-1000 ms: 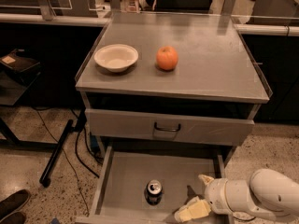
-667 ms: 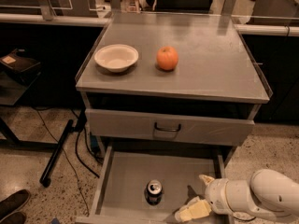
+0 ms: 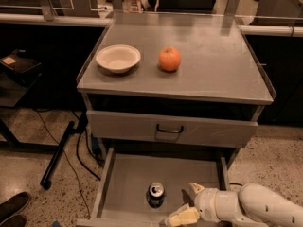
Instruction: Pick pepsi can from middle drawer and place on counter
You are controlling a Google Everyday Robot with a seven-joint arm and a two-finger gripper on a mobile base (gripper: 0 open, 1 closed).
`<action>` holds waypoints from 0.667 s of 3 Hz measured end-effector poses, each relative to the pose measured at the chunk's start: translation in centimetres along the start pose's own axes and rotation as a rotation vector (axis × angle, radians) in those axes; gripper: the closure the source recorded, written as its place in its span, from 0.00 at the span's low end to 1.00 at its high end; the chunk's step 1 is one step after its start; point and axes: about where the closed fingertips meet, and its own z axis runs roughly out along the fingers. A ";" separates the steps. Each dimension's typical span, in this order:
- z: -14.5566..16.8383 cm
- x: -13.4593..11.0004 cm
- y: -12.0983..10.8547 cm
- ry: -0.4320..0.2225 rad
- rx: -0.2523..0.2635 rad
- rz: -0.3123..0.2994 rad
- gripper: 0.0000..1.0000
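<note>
- The large flat grey metal bench (image 3: 218, 70) forms the cabinet top, with thin raised edges along its left and right sides.
- A shallow round white bowl (image 3: 118, 58) rests on the bench near the left edge, about midway between the front and rear edges.
- A round orange fruit (image 3: 169, 59) rests just right of the bowl, left of the bench centre. The two are apart, not touching.
- Below the front edge of the bench, a closed grey drawer front with a dark bar handle (image 3: 170, 128) spans the cabinet.
- Below that front, the wide shallow grey metal middle drawer (image 3: 128, 178) is pulled out, showing a flat floor and low side walls.
- The small dark-blue pepsi can with a silver top (image 3: 156, 194) stands upright on the drawer floor. It sits near the front of the drawer, roughly below the midpoint of the bench's front edge.
- The pale two-finger gripper (image 3: 188, 203) is inside the drawer, just right of the can and below the right half of the bench's front edge.
- The jaws are released: the two tips are spread apart with nothing between them, and neither touches the can.
- The white rounded arm (image 3: 258, 207) enters from the lower right.
- A black pole and cables (image 3: 59, 152) lie on the speckled floor beyond the left edge of the bench.
</note>
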 end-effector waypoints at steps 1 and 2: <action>1.9 -0.3 -0.8 -0.044 -0.016 -0.011 0.00; 3.4 -0.6 -1.8 -0.076 -0.031 -0.022 0.00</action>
